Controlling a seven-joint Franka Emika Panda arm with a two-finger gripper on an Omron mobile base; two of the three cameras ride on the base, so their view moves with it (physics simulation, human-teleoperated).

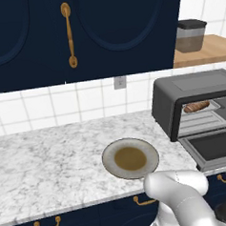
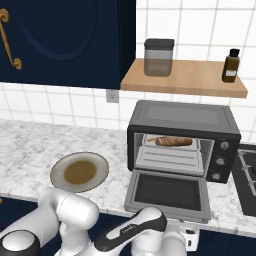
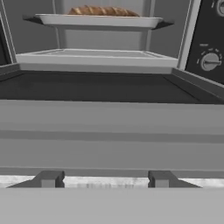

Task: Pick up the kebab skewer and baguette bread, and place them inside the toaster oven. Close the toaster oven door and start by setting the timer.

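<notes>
1. The toaster oven [image 2: 182,140] stands on the marble counter [image 1: 51,157] with the toaster oven door [image 2: 167,192] dropped flat open toward the robot.
2. On its upper rack [image 3: 98,20] lies the baguette bread [image 2: 173,141]; a thin stick seems to lie with it, perhaps the kebab skewer, but it is too small to be sure.
3. A round plate [image 1: 130,158] sits left of the oven, holding nothing but a brown centre.
4. The gripper [image 3: 105,179] is low at the door's front edge, its fingertips [image 3: 49,179] apart; whether they clasp the handle cannot be told.
5. A grey-lidded canister [image 2: 159,57] and a small brown bottle [image 2: 230,65] stand on the wooden shelf [image 2: 185,80].
</notes>
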